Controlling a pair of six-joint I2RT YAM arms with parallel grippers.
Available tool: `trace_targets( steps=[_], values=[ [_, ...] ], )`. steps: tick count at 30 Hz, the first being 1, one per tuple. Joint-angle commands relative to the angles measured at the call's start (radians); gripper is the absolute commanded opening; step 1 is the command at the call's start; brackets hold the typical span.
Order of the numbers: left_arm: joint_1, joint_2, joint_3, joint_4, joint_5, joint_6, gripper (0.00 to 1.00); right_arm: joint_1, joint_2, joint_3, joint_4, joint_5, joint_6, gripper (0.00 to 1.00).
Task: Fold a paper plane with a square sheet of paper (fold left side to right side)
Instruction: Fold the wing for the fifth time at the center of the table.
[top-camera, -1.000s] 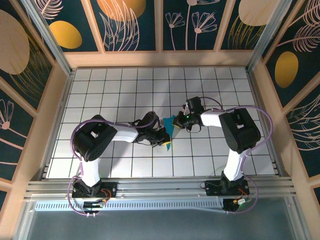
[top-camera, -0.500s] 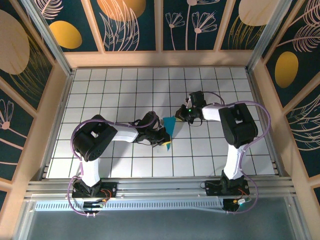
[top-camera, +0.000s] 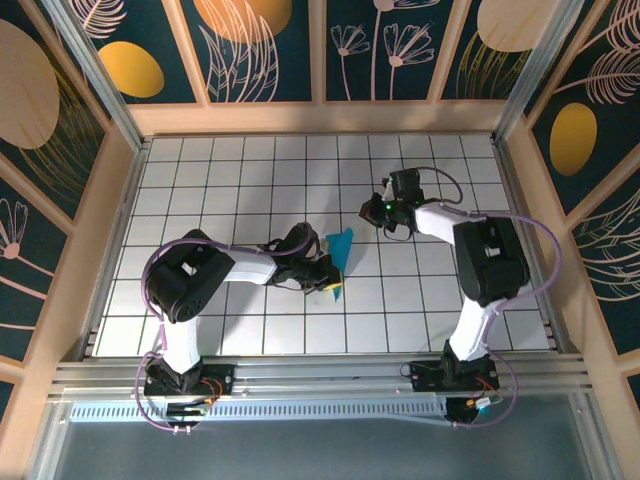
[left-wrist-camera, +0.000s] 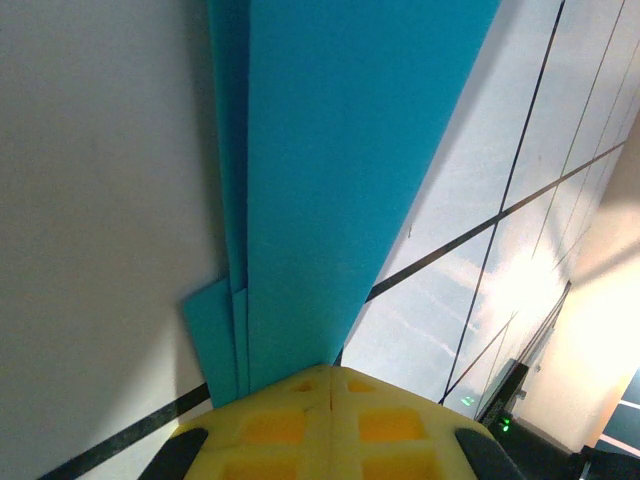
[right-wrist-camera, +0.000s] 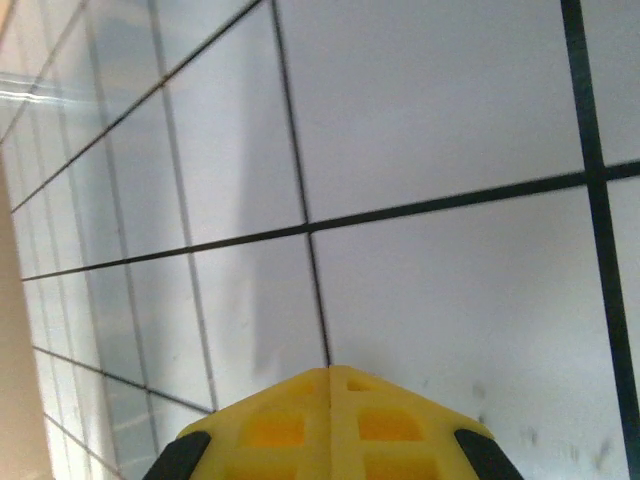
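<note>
Folding looks well advanced. The thin cyan-blue paper sheet (top-camera: 341, 252) is not a flat square but a slim, tapering wedge of stacked layers, lying on the white tiled worktop (top-camera: 240, 180).

The yellow left fingers (left-wrist-camera: 290, 420) are pressed together, with their tips right at the wedge's narrower, stepped end. The paper runs straight ahead of them, widening as it goes, and a small flap of an under-layer pokes out just to one side of the tips. I cannot tell whether they pinch a layer or merely bear down on the crease.

The yellow right fingers (right-wrist-camera: 380, 425) are also together and hold nothing. Only bare tiles and dark grout lines lie ahead of them, and the paper sits apart from them, over toward the other arm.

My reading is that the long lengthwise folds are made, since several edges sit neatly one on another. The wings are not opened out into a proper dart. What seems left is firming that last crease and spreading the wings, work that would need both sets of fingers at the paper.
</note>
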Motion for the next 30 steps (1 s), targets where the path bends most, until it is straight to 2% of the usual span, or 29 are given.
trace_targets(
  steps=[1,5,11,18,30],
  values=[
    [-0.004,0.066,-0.031,-0.144,-0.055,-0.012,0.0,0.034,-0.122,-0.103,-0.003,-0.02,0.015,0.0],
    [-0.004,0.064,-0.03,-0.144,-0.056,-0.012,0.0,0.104,-0.176,-0.231,0.082,-0.071,0.09,0.0],
    [-0.005,0.062,-0.03,-0.148,-0.058,-0.012,0.0,0.19,-0.145,-0.289,0.173,-0.065,0.162,0.0],
    [-0.004,0.062,-0.025,-0.152,-0.059,-0.011,0.0,0.228,-0.068,-0.277,0.204,-0.07,0.179,0.0],
    [-0.004,0.066,-0.015,-0.164,-0.06,-0.006,0.0,0.228,-0.006,-0.272,0.202,-0.045,0.163,0.0]
  ],
)
